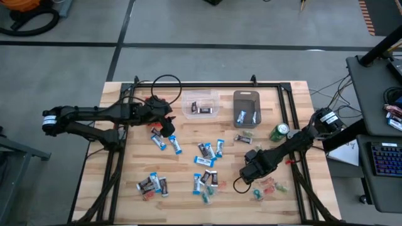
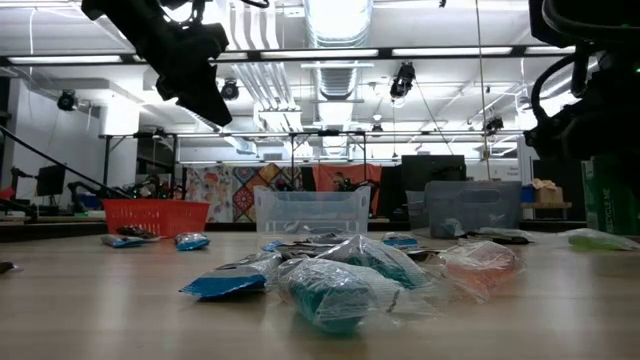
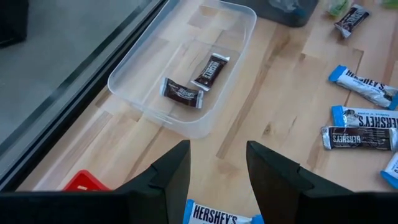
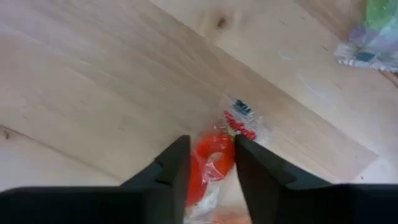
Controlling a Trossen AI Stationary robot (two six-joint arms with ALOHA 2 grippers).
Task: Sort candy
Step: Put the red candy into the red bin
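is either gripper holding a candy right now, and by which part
The right gripper has its fingers either side of a red ring candy, around the ring; whether they pinch it cannot be told. The left gripper is open, holding nothing.

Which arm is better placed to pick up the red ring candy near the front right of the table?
Right. The right gripper is down at the red ring candy, fingers closing on either side of it. The left gripper is across the table near the clear bin.
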